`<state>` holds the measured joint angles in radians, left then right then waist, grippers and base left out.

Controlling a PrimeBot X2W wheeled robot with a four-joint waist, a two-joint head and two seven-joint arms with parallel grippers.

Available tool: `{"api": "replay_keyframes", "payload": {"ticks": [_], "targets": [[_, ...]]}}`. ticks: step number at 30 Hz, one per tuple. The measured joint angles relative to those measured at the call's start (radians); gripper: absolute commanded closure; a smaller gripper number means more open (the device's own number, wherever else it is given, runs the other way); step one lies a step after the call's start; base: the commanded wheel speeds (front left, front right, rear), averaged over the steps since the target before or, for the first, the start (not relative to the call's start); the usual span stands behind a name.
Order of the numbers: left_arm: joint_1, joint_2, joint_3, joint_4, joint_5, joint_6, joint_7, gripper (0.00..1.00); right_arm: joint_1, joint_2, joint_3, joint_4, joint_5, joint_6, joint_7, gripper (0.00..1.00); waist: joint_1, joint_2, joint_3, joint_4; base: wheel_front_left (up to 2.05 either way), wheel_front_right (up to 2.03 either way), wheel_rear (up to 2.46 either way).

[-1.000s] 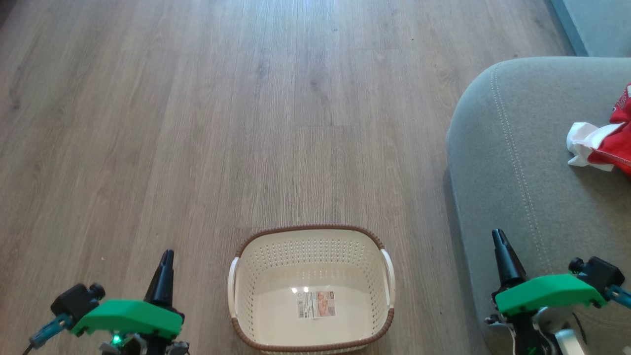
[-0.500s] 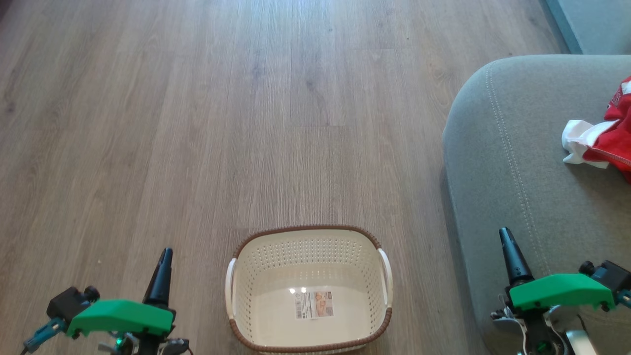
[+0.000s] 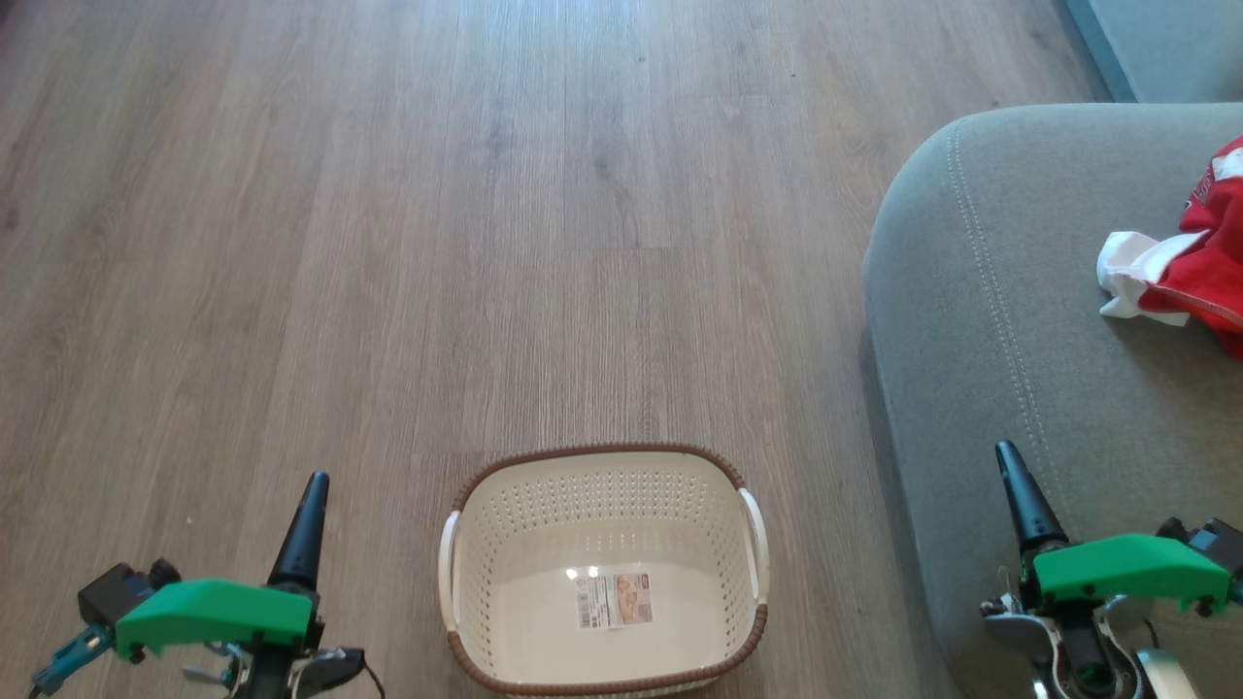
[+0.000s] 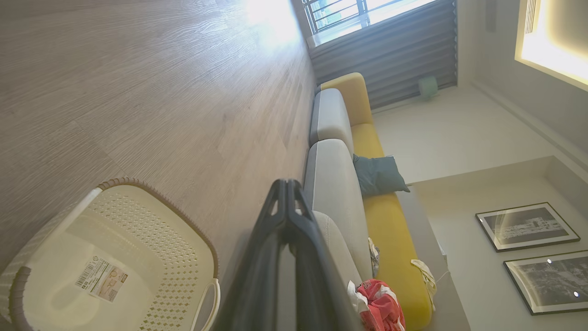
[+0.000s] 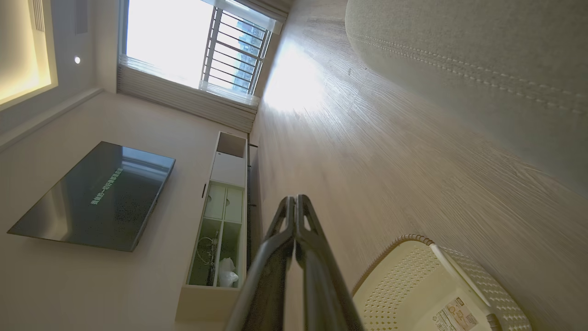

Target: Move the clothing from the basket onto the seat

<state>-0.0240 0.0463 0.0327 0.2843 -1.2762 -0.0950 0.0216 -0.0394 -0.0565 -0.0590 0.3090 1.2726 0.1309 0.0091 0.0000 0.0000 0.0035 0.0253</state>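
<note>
Clothing (image 3: pixel 1194 277) is on the seat (image 3: pixel 1020 320), not in the basket (image 3: pixel 602 450). It's red fabric with a white piece sticking out toward the seat's middle, bunched at the right edge of my head view. The frame cuts it, so I can't tell if it's one garment or two. My left wrist view has a red-and-white heap lying on the grey cushion, right beside the yellow upholstery (image 4: pixel 390 230).

Seat is grey with a rounded corner and a pale stitch line along its edge. It takes the right side of the head view.

Basket stands upright on the wood floor (image 3: pixel 486 243), left of the seat with a strip of floor between them, not touching. It has a brown rim, a white handle on each side and perforated walls. I see its bare bottom with a paper label (image 3: pixel 610 600) stuck there.

Left gripper (image 3: pixel 313 490) is at lower left over the floor, left of the basket and apart from it. Its fingers are pressed together on nothing, and the wrist view shows the tips meeting. Right gripper (image 3: pixel 1012 466) is at lower right over the front of the seat. Its fingers are also clamped together, holding nothing, well apart from the clothing. Both point up the head view. There's a green cover (image 3: pixel 214 612) on each wrist.

Further out in the wrist views I see:
- a teal cushion (image 4: pixel 379 174) on the sofa
- two framed pictures (image 4: pixel 526 225) on the wall
- a barred window (image 5: pixel 220 50)
- a dark TV (image 5: pixel 94 195)
- a white cabinet (image 5: pixel 220 216) below the TV
</note>
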Motion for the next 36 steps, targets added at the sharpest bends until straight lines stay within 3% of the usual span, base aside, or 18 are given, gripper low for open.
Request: {"api": "replay_keyframes", "payload": {"ticks": [24,36], "targets": [[-0.021,-0.002,0.034,-0.005,-0.257,-0.025,0.067,1.00,-0.014,0.000,-0.045,-0.020,0.265,0.000,0.069,1.00,0.0000,0.0000,0.000,-0.020,0.00,0.00,0.00],[-0.033,-0.003,0.042,-0.006,-0.326,-0.026,0.084,1.00,-0.014,0.000,-0.062,-0.026,0.341,0.000,0.088,1.00,0.0000,0.0000,0.000,-0.025,0.00,0.00,0.00]]}}
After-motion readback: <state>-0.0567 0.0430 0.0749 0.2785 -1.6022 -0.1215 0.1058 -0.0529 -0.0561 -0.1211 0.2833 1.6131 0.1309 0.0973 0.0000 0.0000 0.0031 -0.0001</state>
